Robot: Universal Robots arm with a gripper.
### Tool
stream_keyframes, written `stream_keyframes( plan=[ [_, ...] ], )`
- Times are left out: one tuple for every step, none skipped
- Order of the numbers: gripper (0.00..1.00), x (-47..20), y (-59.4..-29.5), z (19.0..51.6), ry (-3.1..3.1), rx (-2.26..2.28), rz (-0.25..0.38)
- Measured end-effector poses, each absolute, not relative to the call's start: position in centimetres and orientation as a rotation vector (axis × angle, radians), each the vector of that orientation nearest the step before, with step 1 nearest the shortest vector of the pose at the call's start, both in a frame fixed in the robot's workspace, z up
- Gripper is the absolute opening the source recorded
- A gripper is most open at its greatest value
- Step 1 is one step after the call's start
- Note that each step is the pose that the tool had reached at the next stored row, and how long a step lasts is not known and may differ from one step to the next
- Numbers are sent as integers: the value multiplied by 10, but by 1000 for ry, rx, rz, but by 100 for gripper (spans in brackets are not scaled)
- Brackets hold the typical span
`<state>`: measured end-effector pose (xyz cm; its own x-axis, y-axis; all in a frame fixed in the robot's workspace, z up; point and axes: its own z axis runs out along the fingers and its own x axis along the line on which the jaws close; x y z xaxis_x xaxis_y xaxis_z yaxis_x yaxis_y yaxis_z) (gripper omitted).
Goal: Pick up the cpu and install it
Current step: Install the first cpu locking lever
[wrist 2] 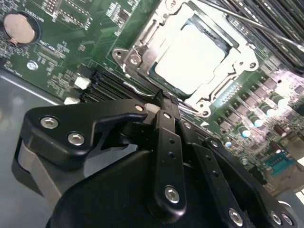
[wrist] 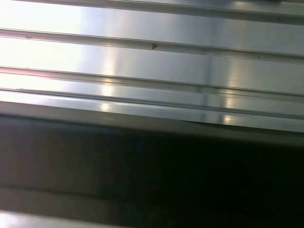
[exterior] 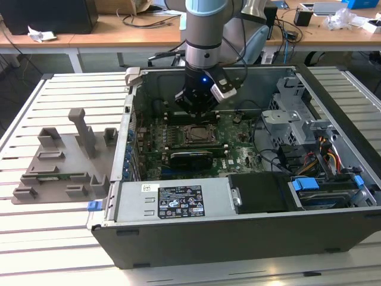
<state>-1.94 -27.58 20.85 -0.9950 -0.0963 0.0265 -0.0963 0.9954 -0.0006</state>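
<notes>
Exterior view first: 1 robot arm reaches down into 1 open computer case [exterior: 178, 205] at the centre of the frame, its gripper [exterior: 195, 108] hovering just above the motherboard's socket [exterior: 198, 134]. At the left of the frame sits 1 grey slotted holder block [exterior: 62, 164] on the slatted table [exterior: 53, 250].

Second wrist view: 1 cpu [wrist 2: 190, 59], its pale silver top glaring, lies in the metal-framed socket [wrist 2: 137, 57] in the upper middle of the frame. The gripper [wrist 2: 161, 102] points at the socket's near edge with its black fingers [wrist 2: 166, 118] drawn together, holding nothing visible. 1 coin cell [wrist 2: 19, 27] sits upper left.

First wrist view: bright table slats [wrist: 152, 66] run across the top, above a dark band.

Judging from this, placement looks done and the work is at the seating or securing stage; whatever follows demands a gentle, square approach to the socket frame.
</notes>
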Motion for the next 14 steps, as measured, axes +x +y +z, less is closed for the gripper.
stream_keyframes(
  plan=[
    [11, -18, -276, 208, -3112, 150, 3],
    [11, -15, -276, 207, -3111, 150, 3],
    [11, -13, -276, 207, -3111, 150, 3],
    [11, -11, -276, 206, -3111, 150, 3],
    [11, -8, -276, 205, -3111, 150, 3],
    [11, -6, -276, 205, -3111, 150, 3],
    [11, -5, -276, 204, -3110, 150, 4],
    [11, -5, -276, 204, -3110, 150, 4],
    [11, -5, -276, 204, -3110, 150, 4],
    [11, -5, -277, 203, -3111, 150, 3],
    [11, -5, -277, 203, -3111, 150, 3],
    [11, -5, -278, 203, -3111, 150, 2],
    [11, -5, -278, 202, -3111, 150, 2],
    [11, -4, -278, 202, -3110, 150, 3]
  ],
)
